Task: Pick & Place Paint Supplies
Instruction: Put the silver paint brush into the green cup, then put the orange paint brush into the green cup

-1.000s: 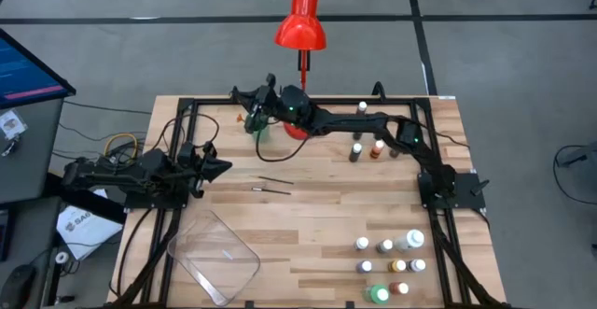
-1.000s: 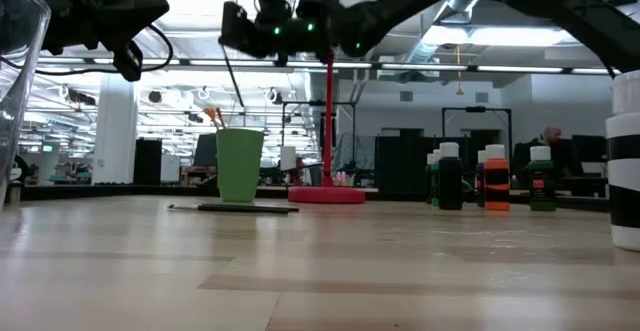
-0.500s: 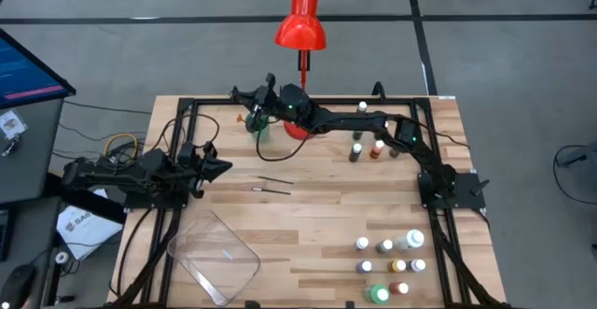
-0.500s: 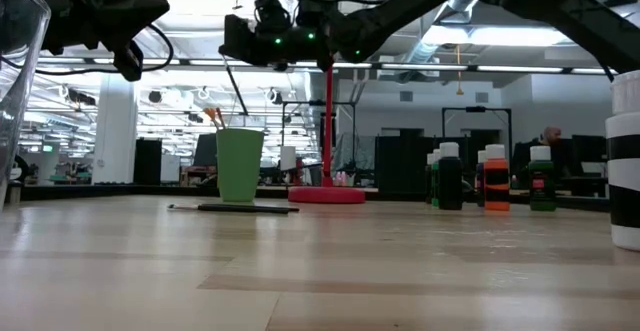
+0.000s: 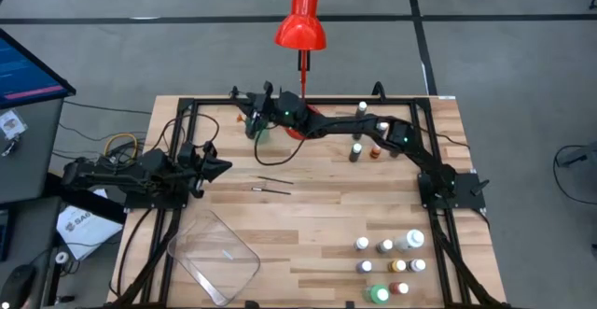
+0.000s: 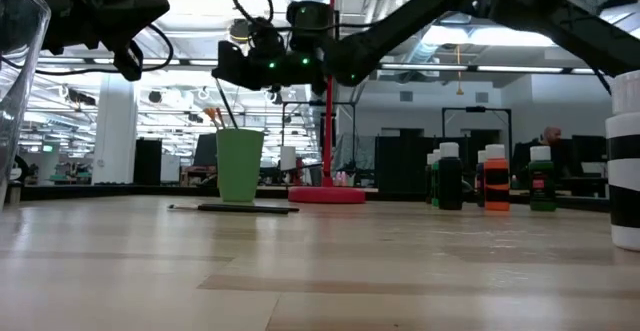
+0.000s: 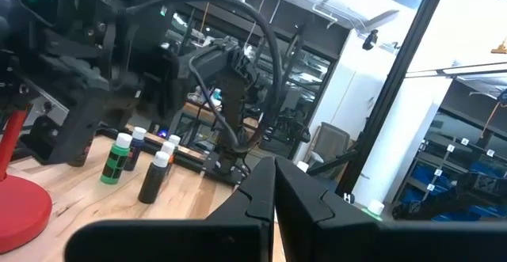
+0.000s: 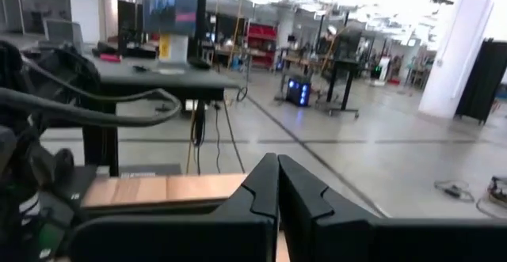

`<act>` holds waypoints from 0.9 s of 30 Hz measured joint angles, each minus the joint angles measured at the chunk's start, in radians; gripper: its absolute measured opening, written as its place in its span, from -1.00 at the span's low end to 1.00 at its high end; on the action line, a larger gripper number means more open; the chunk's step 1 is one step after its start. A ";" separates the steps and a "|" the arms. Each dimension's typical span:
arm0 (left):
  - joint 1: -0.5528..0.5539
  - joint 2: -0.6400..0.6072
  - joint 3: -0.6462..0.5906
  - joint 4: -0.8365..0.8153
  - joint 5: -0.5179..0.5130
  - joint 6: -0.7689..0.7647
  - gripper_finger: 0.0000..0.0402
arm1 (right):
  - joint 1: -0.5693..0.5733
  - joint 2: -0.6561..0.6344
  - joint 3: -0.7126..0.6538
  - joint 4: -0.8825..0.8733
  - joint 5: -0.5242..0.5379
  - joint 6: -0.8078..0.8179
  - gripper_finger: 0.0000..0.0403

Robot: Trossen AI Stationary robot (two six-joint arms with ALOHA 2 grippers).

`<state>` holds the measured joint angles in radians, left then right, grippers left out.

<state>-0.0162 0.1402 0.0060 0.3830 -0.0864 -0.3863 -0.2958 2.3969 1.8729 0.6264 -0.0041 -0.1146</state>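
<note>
My right gripper (image 5: 238, 95) (image 6: 222, 71) hovers over the green cup (image 5: 259, 130) (image 6: 239, 164) at the far side and is shut on a thin dark brush (image 6: 227, 109). The brush slants down from the fingers into the cup, where orange-tipped brushes (image 6: 214, 117) stand. Two more dark brushes (image 5: 271, 184) (image 6: 235, 208) lie flat on the table's middle. Paint bottles stand in a near-right group (image 5: 387, 267) and a far-right group (image 5: 366, 149) (image 6: 487, 178). My left gripper (image 5: 222, 167) (image 7: 275, 175) waits shut above the table's left side. My right gripper holds the thin brush by its upper end (image 6: 218, 89), pinched between the two shut fingers, which reach level toward the table's far left. The brush hangs slanting below them, and its lower end (image 6: 237, 126) dips into the green cup. The wrist view hides the contact.
A red desk lamp stands on its base (image 5: 297, 130) (image 6: 327, 195) right beside the cup, with its pole behind my right arm. A clear plastic tray (image 5: 213, 253) lies at the near left. The table's black frame (image 5: 177, 122) runs along the edges.
My right gripper has come down toward the green cup and shifted a little toward the table's far left, staying shut. The brush has sunk lower with it, and its lower end now reaches into the cup.
</note>
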 joint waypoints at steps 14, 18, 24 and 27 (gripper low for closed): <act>0.000 0.000 0.000 0.004 0.001 0.000 -1.00 | 0.001 -0.003 0.003 -0.054 0.000 0.003 -0.93; 0.000 0.000 0.000 0.004 0.002 0.000 -1.00 | 0.001 -0.003 0.003 -0.081 0.000 0.003 -0.84; 0.000 0.000 0.000 0.008 0.004 0.000 -1.00 | 0.001 -0.032 0.002 -0.132 0.004 -0.003 -0.64; 0.000 0.000 0.000 0.009 0.004 0.000 -1.00 | 0.003 -0.098 0.002 -0.252 0.004 -0.020 -0.53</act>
<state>-0.0166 0.1402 0.0059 0.3916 -0.0822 -0.3866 -0.2925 2.2986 1.8748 0.3741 0.0001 -0.1348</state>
